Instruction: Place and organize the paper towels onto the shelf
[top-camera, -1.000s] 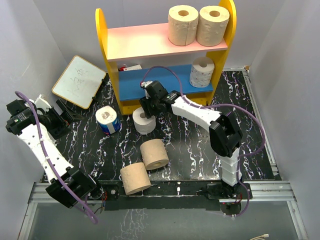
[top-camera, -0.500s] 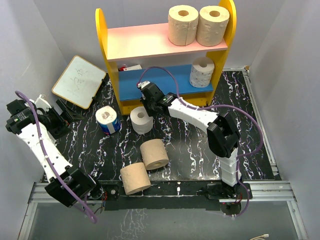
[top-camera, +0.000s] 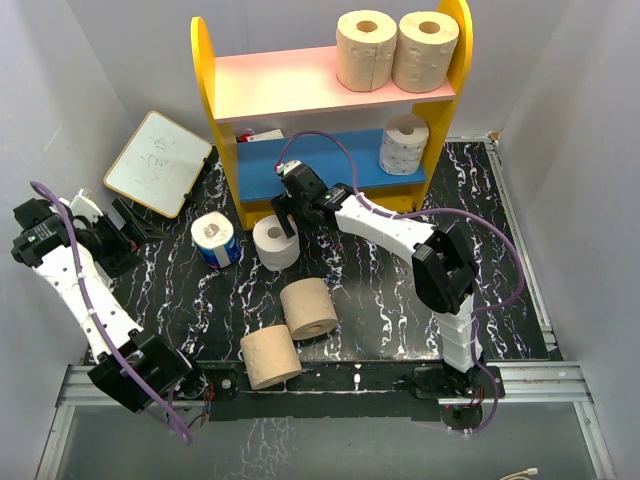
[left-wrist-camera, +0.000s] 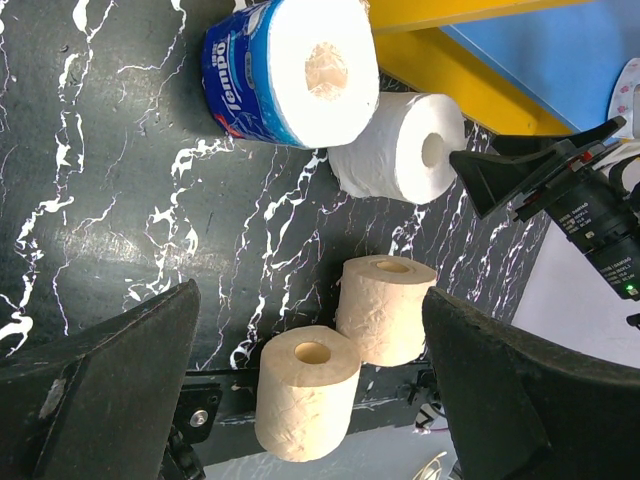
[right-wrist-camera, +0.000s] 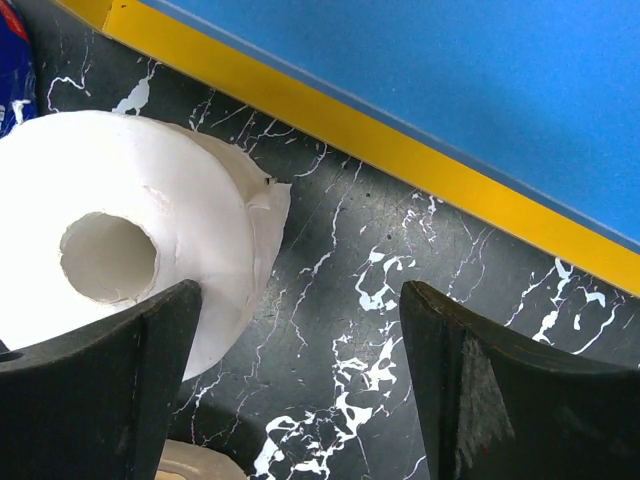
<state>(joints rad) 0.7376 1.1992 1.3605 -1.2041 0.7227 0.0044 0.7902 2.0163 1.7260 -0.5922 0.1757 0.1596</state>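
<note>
Black marbled counter (top-camera: 370, 300) carried the small white roll (right-wrist-camera: 120, 240) just beside the right gripper (right-wrist-camera: 300, 295), whose jaws stood apart, grasping nothing. Since a second earlier the roll had shifted leftward and the jaws had reopened.

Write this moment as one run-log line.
right jaws: open, beside small white paper roll | left jaws: open, empty | yellow two-tier shelf: three rolls

Left arm (top-camera: 85, 300) climbs from its base at 7 o'clock, elbow folded at 9 o'clock, left gripper (top-camera: 128, 232) aimed toward 3 o'clock, jaws wide apart, empty. Right arm (top-camera: 390, 225) stretched toward 10 o'clock, right gripper (top-camera: 284, 214) low, jaws spread, gripping nothing
</note>
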